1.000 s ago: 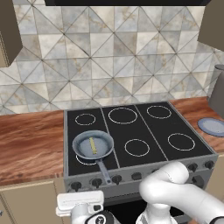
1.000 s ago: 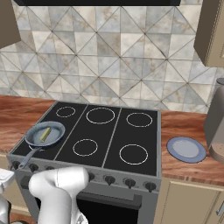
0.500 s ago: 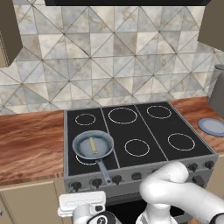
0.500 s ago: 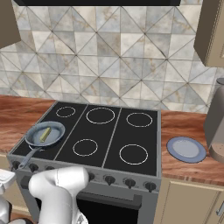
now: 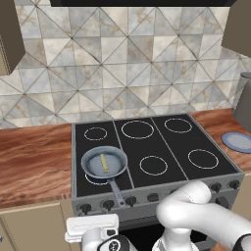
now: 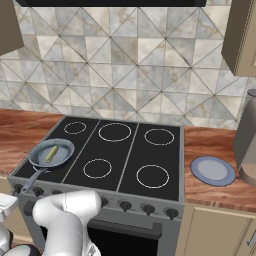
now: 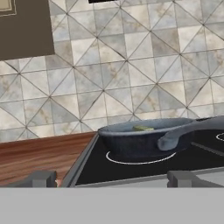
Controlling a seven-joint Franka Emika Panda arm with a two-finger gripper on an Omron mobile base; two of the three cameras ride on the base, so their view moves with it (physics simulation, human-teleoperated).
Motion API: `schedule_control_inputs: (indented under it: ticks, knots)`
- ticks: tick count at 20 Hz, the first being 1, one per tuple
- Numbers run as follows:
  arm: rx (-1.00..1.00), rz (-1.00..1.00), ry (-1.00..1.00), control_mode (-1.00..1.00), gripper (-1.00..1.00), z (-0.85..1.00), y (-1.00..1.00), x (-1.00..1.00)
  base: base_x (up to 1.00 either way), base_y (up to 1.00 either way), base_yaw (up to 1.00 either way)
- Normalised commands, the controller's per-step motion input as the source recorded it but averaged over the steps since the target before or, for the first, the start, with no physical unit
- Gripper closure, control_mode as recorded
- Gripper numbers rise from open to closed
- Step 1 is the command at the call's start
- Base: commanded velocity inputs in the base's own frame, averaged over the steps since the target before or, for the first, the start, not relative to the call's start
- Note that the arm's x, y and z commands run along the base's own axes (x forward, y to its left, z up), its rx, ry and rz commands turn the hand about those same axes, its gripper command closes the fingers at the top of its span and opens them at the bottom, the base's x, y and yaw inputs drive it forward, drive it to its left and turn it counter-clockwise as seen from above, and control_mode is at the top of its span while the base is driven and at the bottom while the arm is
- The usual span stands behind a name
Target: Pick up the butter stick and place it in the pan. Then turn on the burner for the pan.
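below the stove [image 5: 147, 147] front, jaws spread, empty.

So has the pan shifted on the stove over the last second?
No. The pan sits over the same front-left burner ring, handle toward the knobs, with the butter stick inside, just as before.

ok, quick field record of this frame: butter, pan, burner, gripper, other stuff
butter stick: lying inside the pan
pan: on the stove's front-left burner, handle toward the knobs
burner: white ring under the pan, partly covered; on or off cannot be told
gripper: low in front of the stove, level with the knobs, facing the pan; holds nothing
plate: on the counter right of the stove
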Motion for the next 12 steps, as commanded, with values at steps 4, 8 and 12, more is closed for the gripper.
schedule_control_inputs:
  ticks: [4, 8, 12]
  knots:
    - [0.0, 0.0, 0.05, -1.0, -1.0, 0.0, 0.0, 0.0, 0.0, 0.0, 0.0]
    - [0.0, 0.0, 0.01, -1.0, -1.0, -0.01, -0.16, 0.0, 0.0, 0.0, 0.0]
    - [0.0, 0.0, 0.0, -1.0, -1.0, 0.0, -0.2, 0.0, 0.0, 0.0, 0.0]
